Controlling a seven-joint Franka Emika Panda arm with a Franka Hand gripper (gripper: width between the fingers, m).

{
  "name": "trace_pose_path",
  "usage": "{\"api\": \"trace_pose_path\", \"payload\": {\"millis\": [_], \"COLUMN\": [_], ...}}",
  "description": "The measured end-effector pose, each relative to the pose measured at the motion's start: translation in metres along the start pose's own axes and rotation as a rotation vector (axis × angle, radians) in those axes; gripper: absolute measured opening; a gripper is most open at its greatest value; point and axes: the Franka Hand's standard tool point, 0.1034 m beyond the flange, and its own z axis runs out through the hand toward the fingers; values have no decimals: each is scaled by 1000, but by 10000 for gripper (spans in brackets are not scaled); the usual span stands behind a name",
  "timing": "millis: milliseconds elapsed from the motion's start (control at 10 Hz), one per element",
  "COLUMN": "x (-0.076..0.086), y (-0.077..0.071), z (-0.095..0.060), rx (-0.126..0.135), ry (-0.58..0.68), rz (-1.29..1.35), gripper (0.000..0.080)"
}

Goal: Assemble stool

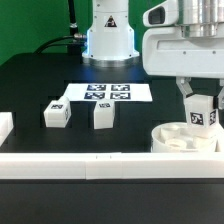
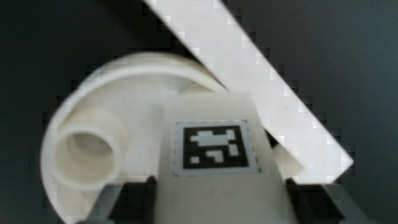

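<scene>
My gripper (image 1: 201, 112) is shut on a white blocky stool leg (image 1: 201, 110) with a black-and-white tag and holds it upright in the round white seat (image 1: 180, 139) at the exterior view's right. In the wrist view the held leg (image 2: 217, 150) fills the space between my two black fingers (image 2: 128, 200), with the seat (image 2: 125, 120) and one of its sockets (image 2: 86, 155) right below. Two more legs, one (image 1: 56, 113) and the other (image 1: 102, 114), lie loose on the black table at centre left.
The marker board (image 1: 105, 92) lies flat behind the loose legs. A long white border rail (image 1: 90, 164) runs along the front edge and shows in the wrist view (image 2: 249, 70). A white block (image 1: 4, 127) sits at the exterior view's left edge. The robot base (image 1: 108, 40) stands at the back.
</scene>
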Motion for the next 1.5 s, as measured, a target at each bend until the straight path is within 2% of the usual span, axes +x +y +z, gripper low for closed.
{"api": "trace_pose_path", "payload": {"millis": [200, 500, 800, 900, 1100, 1200, 1300, 1400, 1500], "x": [-3, -2, 6, 8, 8, 8, 9, 7, 5], "y": [0, 1, 7, 7, 6, 6, 4, 1, -5], "z": [0, 0, 0, 0, 0, -2, -7, -15, -26], "rx": [18, 73, 102, 86, 84, 83, 86, 83, 84], "ry": [-8, -37, -90, -110, -120, -121, -128, -145, -164], "rz": [253, 644, 945, 999, 1078, 1023, 952, 944, 902], "gripper": [338, 338, 338, 338, 344, 344, 557, 557, 630]}}
